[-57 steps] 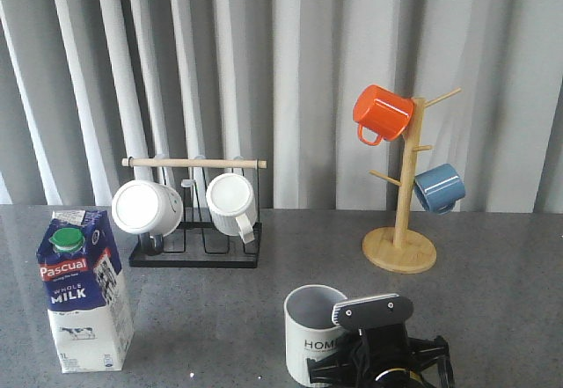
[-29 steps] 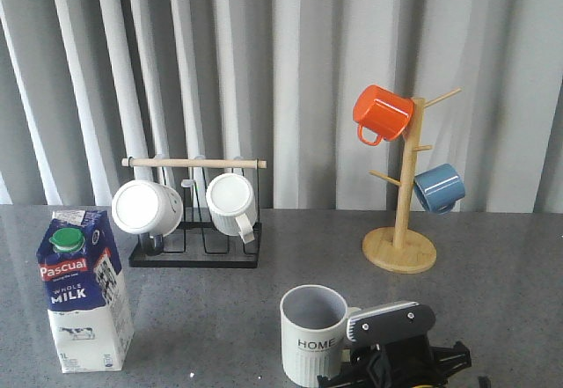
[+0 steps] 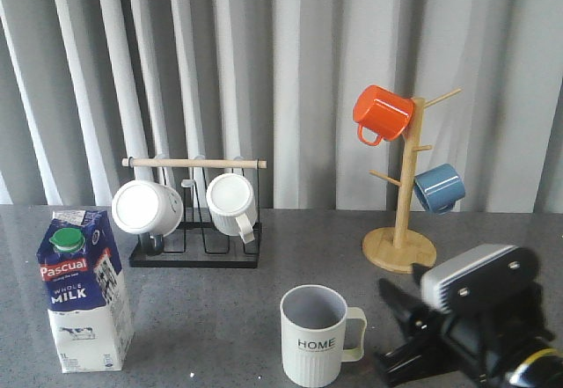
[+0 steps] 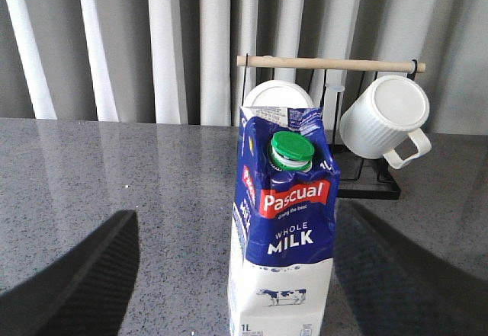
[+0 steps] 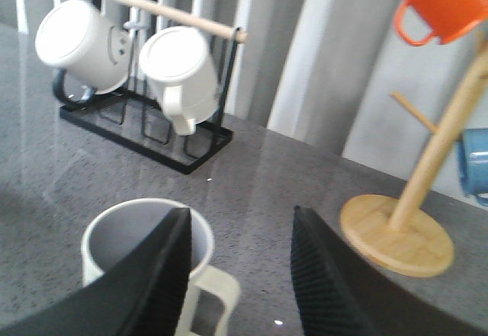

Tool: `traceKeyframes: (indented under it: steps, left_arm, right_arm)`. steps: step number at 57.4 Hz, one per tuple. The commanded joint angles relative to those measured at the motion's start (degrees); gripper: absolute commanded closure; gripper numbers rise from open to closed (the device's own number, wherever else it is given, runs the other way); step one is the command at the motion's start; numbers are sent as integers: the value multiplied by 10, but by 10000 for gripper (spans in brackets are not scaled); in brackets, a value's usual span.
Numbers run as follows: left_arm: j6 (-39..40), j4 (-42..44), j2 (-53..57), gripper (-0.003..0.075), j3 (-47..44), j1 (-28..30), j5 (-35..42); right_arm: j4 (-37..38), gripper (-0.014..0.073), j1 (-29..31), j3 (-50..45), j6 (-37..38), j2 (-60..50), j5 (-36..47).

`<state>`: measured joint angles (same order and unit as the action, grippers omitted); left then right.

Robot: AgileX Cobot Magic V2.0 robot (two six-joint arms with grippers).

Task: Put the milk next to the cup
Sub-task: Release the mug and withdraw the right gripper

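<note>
Moved: right gripper (image 3: 394, 331) pulled off to the right and back from the HOME cup (image 3: 314, 336), which a second ago sat half hidden behind it; now fully clear, handle (image 3: 354, 333) pointing right.
Right jaws: spread open, holding nothing; in the right wrist view the mug is off to the left, mostly beyond the left finger, not touching.
Cup spot: near centre of the grey table (image 3: 220, 304), upright, hasn't budged in the last half second.
Milk: Pascual whole milk carton (image 3: 84, 293) standing upright at the near left, well apart from the cup, same place as before.
Left gripper: only blurry dark finger shapes (image 4: 84, 275) either side of the carton in the left wrist view; looks wide open and not touching, carton closer to the right-hand one.
Meaning: cup looks parked for good, so probably the left arm's turn to close on the carton and carry it right.
Background: black mug rack (image 3: 195, 230) with two white mugs, wooden mug tree (image 3: 402, 230) far right.
</note>
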<state>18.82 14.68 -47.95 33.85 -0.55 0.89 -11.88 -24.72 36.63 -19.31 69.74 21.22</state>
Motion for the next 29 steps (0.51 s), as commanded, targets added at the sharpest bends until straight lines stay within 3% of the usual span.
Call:
traceKeyframes:
  steps: [1,11,19,25,29]
  left_arm:
    - [5,-4,0,197,20,0,42]
    - [5,-4,0,197,20,0,42]
    - [5,-4,0,197,20,0,42]
    - [5,-4,0,197,20,0,42]
    - [5,-4,0,197,20,0,42]
  right_arm:
    - [74,273,63,12,69,-68,-24]
    - [189,288,152,12,163,-155,-105]
    - [255,349,212,5,252,-213,-153]
    - [273,470,240,-31,276,-257,-101]
    - [267,604,254,-65,277,-286,-52]
